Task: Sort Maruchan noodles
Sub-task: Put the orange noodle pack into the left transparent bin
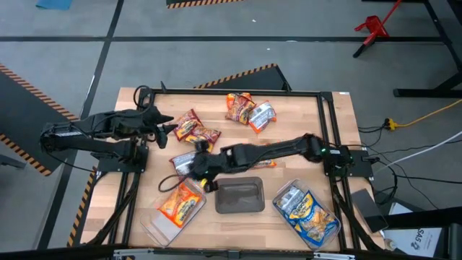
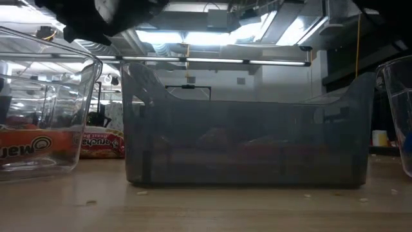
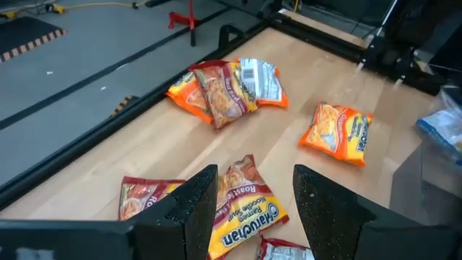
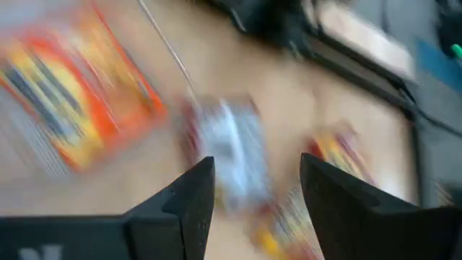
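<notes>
Both pincers gape: right pincer over a face-down noodle packet, left pincer beside red packets.

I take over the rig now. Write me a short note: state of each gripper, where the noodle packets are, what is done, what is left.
Left gripper: open, empty, above the dark red packets at table left.
Right gripper: open, empty, over a packet near the left tray.
Done: orange packets in the left clear tray; blue-and-white packets in the right clear tray.
Left: dark middle tray looks empty from above; loose packets remain, including a far pile and an orange packet.
</notes>
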Motion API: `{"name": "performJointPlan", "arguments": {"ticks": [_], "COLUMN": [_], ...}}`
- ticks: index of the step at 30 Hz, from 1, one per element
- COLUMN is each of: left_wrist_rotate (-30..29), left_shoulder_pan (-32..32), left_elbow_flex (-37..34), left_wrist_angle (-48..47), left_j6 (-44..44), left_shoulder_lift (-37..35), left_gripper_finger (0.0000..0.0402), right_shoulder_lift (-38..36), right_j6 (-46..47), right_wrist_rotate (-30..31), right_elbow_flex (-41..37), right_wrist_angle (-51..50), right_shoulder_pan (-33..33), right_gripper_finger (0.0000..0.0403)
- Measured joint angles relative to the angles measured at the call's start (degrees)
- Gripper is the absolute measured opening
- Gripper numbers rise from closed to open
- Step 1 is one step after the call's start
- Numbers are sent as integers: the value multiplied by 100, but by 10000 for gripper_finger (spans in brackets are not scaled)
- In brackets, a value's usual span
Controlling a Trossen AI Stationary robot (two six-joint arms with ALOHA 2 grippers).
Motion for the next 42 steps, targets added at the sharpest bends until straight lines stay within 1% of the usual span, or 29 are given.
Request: {"name": "performJointPlan", "arguments": {"ticks": [2, 4, 7, 10, 13, 16, 18, 20, 22, 24, 27, 29, 32, 35, 38, 40, 42], "left_wrist_rotate": [2, 4, 6, 12, 22, 55, 61, 61, 58, 60, 59, 58, 58, 54, -3, -20, -67], "left_shoulder_pan": [0, 0, -2, -2, -2, -2, -2, -2, -22, -62, -139, -187, -230, -240, -240, -240, -240], "left_elbow_flex": [0, 0, 0, 0, 0, 0, 2, 0, 1, 0, 0, 0, 0, 0, 0, 0, 0], "left_wrist_angle": [2, 0, 2, -1, -23, -22, -33, -49, -52, -53, -54, -54, -37, -33, -24, -22, -22], "left_j6": [0, 11, 35, 49, 52, 55, 55, 57, 57, 77, 122, 124, 125, 145, 197, 203, 203], "left_shoulder_lift": [0, 0, 0, 0, 0, 0, 0, 0, 0, 0, 0, 0, 0, 0, 0, 0, 0], "left_gripper_finger": [175, 175, 175, 175, 175, 175, 175, 175, 175, 175, 175, 175, 175, 175, 175, 175, 175], "right_shoulder_lift": [-209, -378, -772, -1047, -1204, -1428, -1595, -1818, -2198, -2720, -3503, -4016, -4544, -4777, -4810, -4808, -4808], "right_j6": [-100, -52, 245, 547, 748, 934, 1068, 1262, 1321, 1397, 1523, 1835, 2554, 3289, 3888, 4164, 4433], "right_wrist_rotate": [386, 634, 616, 475, 203, -483, -970, -1249, -1348, -1373, -1617, -1768, -1767, -1767, -1860, -2157, -2260], "right_elbow_flex": [-120, -133, -118, -116, -129, -140, -404, -912, -1638, -2597, -4291, -5334, -6513, -7355, -7858, -8066, -8152], "right_wrist_angle": [-393, -1051, -1765, -2513, -3181, -3866, -4179, -4248, -4088, -3630, -2460, -1559, -554, 122, 664, 842, 1023], "right_shoulder_pan": [-120, -310, -740, -1295, -1909, -2525, -2887, -3136, -3277, -3312, -3300, -3238, -3152, -2973, -2795, -2744, -2746], "right_gripper_finger": [189, 189, 189, 189, 189, 189, 189, 189, 189, 189, 189, 189, 189, 189, 197, 215, 243]}}
